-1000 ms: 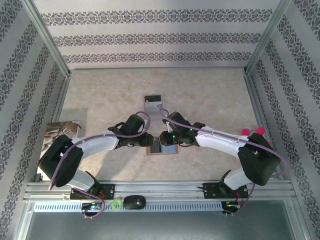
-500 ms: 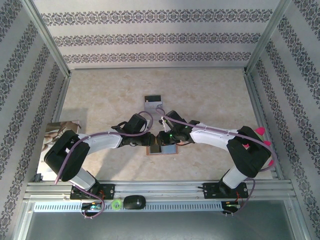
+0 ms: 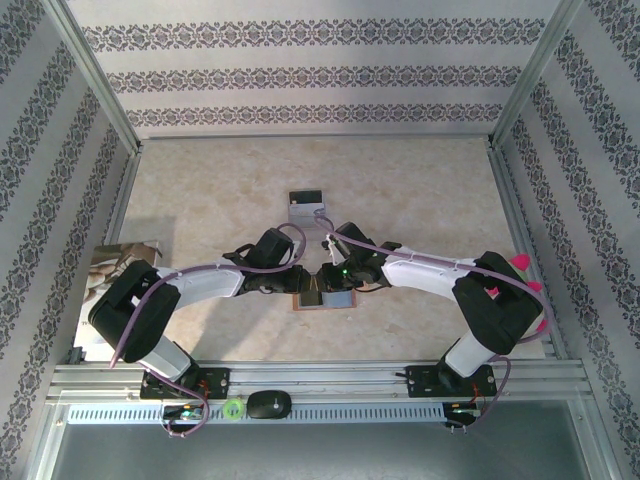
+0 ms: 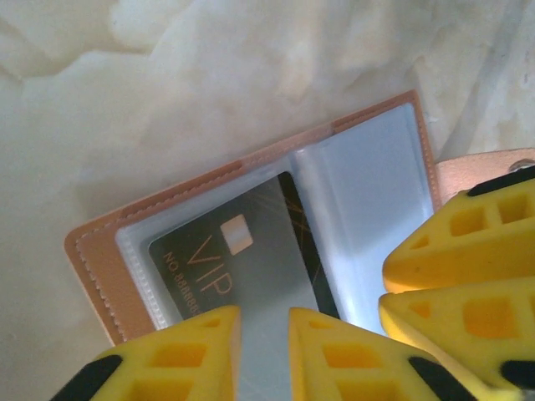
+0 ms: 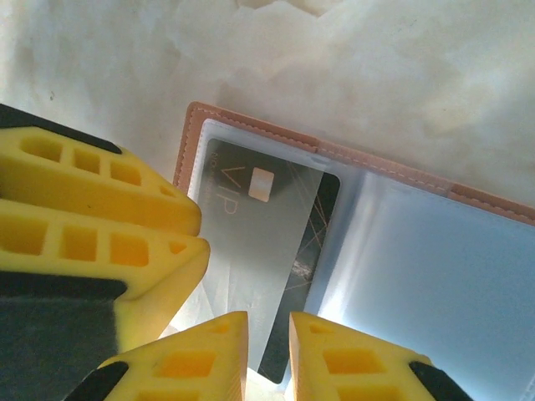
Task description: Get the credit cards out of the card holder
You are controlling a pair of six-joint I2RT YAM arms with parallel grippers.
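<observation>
Patterned walls close in a marbled beige table (image 3: 420, 190), where the tan card holder (image 3: 340, 299) lies open flat at the near middle. The left gripper (image 4: 263, 324) and right gripper (image 5: 267, 324) meet over its dark VIP card (image 4: 242, 267), each with fingers nearly together; whether either pinches anything I cannot tell

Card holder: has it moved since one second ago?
No. The card holder lies at the same spot, straight below the case in the top view.

One card holder (image 4: 94, 266), one card (image 4: 251, 263), two tools (image 4: 263, 322) (image 5: 267, 322)
</observation>
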